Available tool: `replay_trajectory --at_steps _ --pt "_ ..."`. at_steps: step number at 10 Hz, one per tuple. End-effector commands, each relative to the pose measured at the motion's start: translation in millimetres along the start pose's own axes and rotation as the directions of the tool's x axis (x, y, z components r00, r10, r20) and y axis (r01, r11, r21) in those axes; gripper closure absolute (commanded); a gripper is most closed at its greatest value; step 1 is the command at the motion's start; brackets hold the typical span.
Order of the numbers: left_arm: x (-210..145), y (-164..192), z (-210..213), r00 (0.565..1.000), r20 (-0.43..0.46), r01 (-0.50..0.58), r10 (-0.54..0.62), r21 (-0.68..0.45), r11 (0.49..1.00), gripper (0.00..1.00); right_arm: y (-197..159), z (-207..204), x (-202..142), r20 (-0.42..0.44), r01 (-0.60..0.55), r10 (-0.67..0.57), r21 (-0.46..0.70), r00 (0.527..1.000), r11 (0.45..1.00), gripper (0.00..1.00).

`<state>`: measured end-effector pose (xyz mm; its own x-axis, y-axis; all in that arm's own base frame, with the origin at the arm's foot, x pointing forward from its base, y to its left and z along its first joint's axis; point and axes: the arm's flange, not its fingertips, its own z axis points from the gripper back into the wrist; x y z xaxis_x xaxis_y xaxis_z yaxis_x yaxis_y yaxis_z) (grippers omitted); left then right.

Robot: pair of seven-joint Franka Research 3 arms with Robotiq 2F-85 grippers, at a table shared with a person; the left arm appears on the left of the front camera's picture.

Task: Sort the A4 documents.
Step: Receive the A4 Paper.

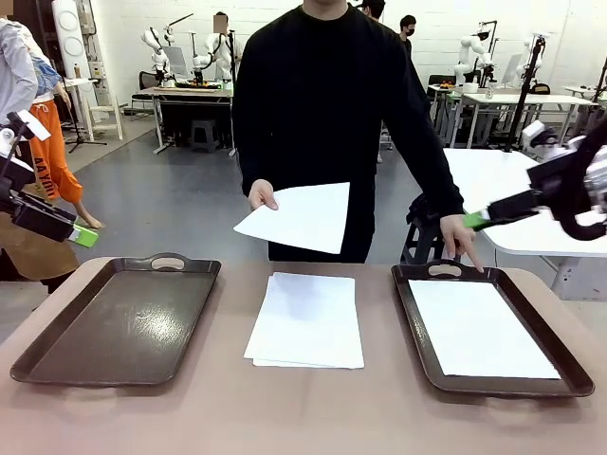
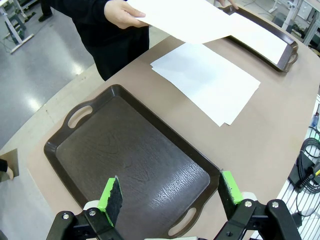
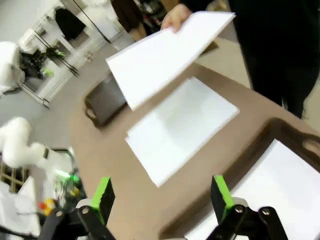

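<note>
The left tool [image 2: 170, 192] hangs with its jaws spread wide and empty, and the bare left tray [image 2: 130, 150] is right beneath it. The right tool [image 3: 160, 197] is spread the same way and grips nothing, with the right tray [image 1: 413, 313] partly below it. One sheet [image 1: 479, 329] already lies in that tray. Between the two tools, the stack of A4 documents [image 1: 305, 320] rests on the bench [image 1: 303, 417]. Beyond the stack, the person's hand [image 1: 262, 195] holds out a held sheet [image 1: 296, 217]. Sorting looks barely begun: most of the paper is left, and nothing has gone into the left tray.
</note>
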<state>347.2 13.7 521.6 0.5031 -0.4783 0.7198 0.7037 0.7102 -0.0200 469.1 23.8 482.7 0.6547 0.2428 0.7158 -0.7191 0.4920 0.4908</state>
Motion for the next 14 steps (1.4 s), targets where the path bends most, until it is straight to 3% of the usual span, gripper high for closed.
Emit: replay_trajectory --at_steps 1,2,5,7,10,14 --pt "-1.3 2.1 -0.5 1.000 0.011 0.014 -0.014 -0.003 1.000 0.00 -17.8 -26.3 23.9 0.101 0.146 -0.160 0.133 0.982 0.980 0.00" --pt "-1.3 2.1 -0.5 1.000 0.011 0.014 -0.014 -0.003 1.000 0.00 -26.6 -42.2 31.1 0.123 0.219 -0.245 0.195 0.962 0.956 0.00" --pt "-1.3 2.1 -0.5 1.000 0.011 0.014 -0.014 -0.003 1.000 0.00 -50.0 -104.3 46.7 0.065 0.404 -0.438 0.282 0.897 0.870 0.00" --pt "-1.3 2.1 -0.5 1.000 0.011 0.014 -0.014 -0.003 1.000 0.00 -56.3 -147.7 51.7 0.025 0.471 -0.493 0.258 0.870 0.844 0.00" --pt "-1.3 2.1 -0.5 1.000 0.011 0.014 -0.014 -0.003 1.000 0.00 -58.0 -196.9 57.4 0.000 0.508 -0.529 0.277 0.849 0.815 0.00" --pt "-1.3 2.1 -0.5 1.000 0.011 0.014 -0.014 -0.003 1.000 0.00 -54.2 -240.7 65.1 -0.001 0.557 -0.607 0.398 0.795 0.729 0.00"
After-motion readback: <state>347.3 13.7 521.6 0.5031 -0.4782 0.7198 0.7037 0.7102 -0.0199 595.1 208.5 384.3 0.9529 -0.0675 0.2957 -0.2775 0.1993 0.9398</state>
